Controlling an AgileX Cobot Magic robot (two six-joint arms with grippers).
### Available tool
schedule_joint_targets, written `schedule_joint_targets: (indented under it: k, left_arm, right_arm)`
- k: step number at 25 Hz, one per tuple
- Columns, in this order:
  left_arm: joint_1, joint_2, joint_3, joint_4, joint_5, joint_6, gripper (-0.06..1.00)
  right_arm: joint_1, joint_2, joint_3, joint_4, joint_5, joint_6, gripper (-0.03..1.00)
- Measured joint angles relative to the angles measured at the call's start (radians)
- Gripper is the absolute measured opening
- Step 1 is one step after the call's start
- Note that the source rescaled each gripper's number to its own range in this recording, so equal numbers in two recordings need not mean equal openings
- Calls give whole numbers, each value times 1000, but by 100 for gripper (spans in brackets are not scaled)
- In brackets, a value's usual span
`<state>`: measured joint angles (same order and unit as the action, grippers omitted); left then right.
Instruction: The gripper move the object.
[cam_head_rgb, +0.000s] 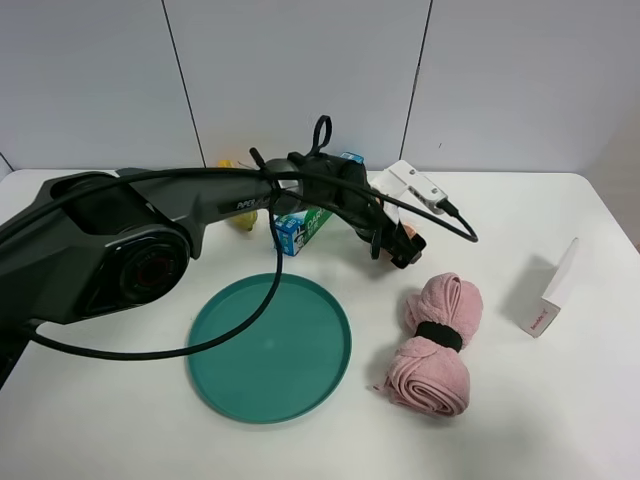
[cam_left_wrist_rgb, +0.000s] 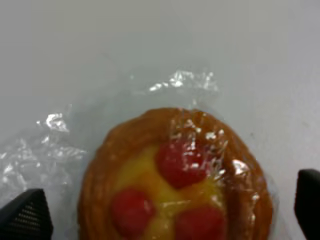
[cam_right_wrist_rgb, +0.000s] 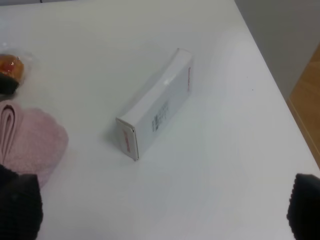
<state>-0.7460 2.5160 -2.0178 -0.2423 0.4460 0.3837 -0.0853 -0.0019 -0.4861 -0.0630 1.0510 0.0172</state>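
The object, a round orange-brown muffin (cam_left_wrist_rgb: 175, 185) with red spots in a clear crinkly wrapper, lies on the white table. My left gripper (cam_left_wrist_rgb: 165, 215) is open and just above it. One black fingertip (cam_left_wrist_rgb: 25, 217) stands on each side of the muffin, and neither touches it. In the high view the left gripper (cam_head_rgb: 403, 247) reaches across to the table's middle and covers the muffin. The right wrist view shows the muffin (cam_right_wrist_rgb: 10, 66) far off, with a dark finger beside it. My right gripper (cam_right_wrist_rgb: 162, 215) is open and empty over bare table.
A teal plate (cam_head_rgb: 268, 350) lies at the front centre. A rolled pink towel (cam_head_rgb: 437, 345) lies just in front of the left gripper. A white box (cam_head_rgb: 552, 290) stands at the right. A blue-green carton (cam_head_rgb: 300, 228) and a yellow corn cob (cam_head_rgb: 240, 218) sit behind the arm.
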Motion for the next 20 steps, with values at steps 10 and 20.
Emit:
schedule_joint_targets:
  k: [10,20]
  left_arm:
    - [0,-340,0,4,173,-10,99]
    - [115,-481,-2,107,412,-66,99]
  right_arm:
    - [0,0,0,0,0,0,100]
    - [0,0,0,0,0,0,100]
